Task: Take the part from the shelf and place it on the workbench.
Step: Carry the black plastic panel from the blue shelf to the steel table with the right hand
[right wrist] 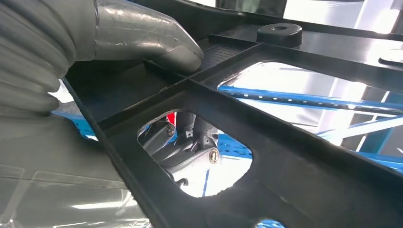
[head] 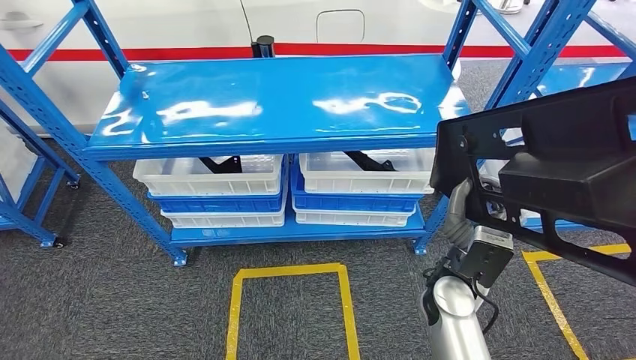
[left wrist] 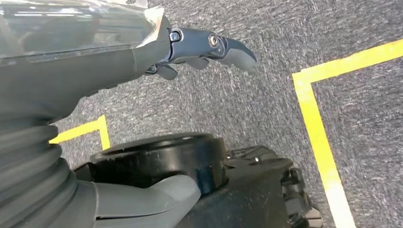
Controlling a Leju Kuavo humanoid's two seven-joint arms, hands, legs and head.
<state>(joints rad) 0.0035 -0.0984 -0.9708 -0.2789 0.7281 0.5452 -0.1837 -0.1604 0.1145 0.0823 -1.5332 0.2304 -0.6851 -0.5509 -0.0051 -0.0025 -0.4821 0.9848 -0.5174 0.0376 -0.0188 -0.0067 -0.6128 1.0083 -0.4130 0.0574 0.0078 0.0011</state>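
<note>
Right hand (right wrist: 142, 52) grips the part (head: 555, 165): a black plastic frame w/ cut-out openings and ribs, held up at right, in front of the shelf (head: 285, 105). Left hand (left wrist: 199, 47) hangs over the carpet, fingers apart, holding nothing.

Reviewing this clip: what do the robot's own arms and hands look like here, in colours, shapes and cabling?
The right arm is a smooth silver tube with a black cable looping at its side, topped by a boxy grey wrist block. Both hands, left hand and right hand, have a grey ribbed cover, a thick light-grey thumb and darker fingers with visible screw heads.
</note>
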